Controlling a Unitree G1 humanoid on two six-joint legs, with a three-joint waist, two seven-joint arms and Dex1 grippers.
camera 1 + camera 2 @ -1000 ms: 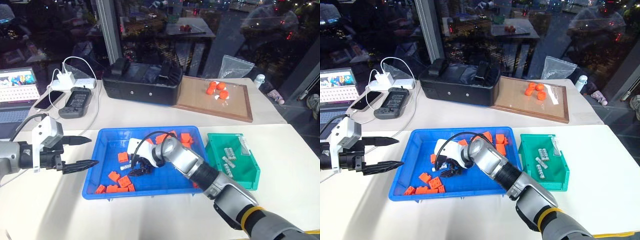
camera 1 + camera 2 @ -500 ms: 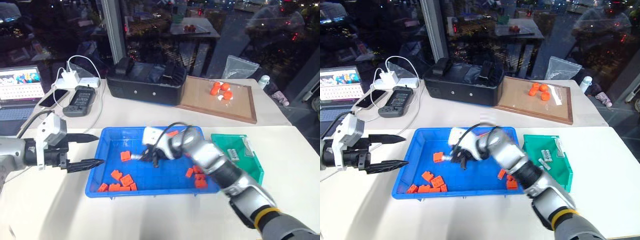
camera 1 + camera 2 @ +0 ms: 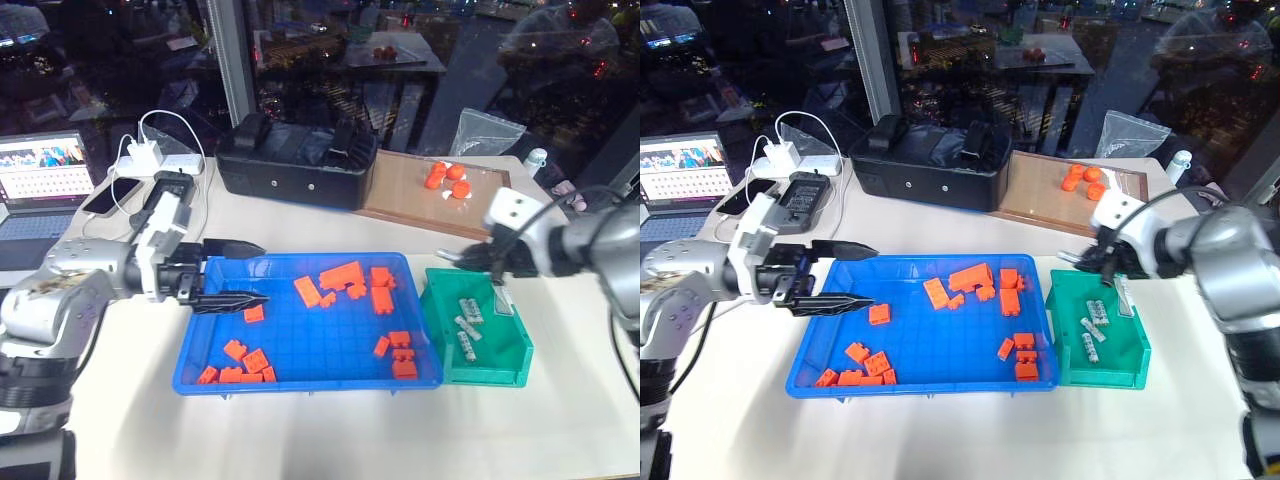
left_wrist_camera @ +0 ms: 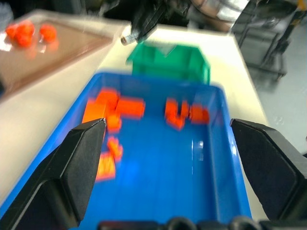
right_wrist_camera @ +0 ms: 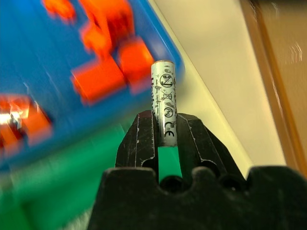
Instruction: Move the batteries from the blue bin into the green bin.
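Observation:
The blue bin (image 3: 310,381) lies mid-table with several orange bricks (image 3: 345,275) on its gridded floor. To its right stands the green bin (image 3: 487,371), with a few batteries (image 3: 467,326) lying inside. My right gripper (image 3: 466,259) hovers over the green bin's far left corner, shut on one silver battery (image 5: 163,93) that sticks out past the fingertips. The left wrist view also catches that battery (image 4: 127,39) above the green bin (image 4: 192,64). My left gripper (image 3: 262,272) is open and empty, pointing right over the blue bin's left rim.
A black case (image 3: 295,165) and a wooden tray (image 3: 410,200) with orange pieces (image 3: 447,177) stand behind the bins. A laptop (image 3: 40,180), a phone, a handheld device (image 3: 168,190) and a charger with cables (image 3: 150,150) crowd the far left. A plastic bag (image 3: 480,130) lies at the far right.
My right gripper closed on a battery in the blue bin, rose and swung right to the green bin. The left gripper moved right to the blue bin's rim. The bricks look unmoved.

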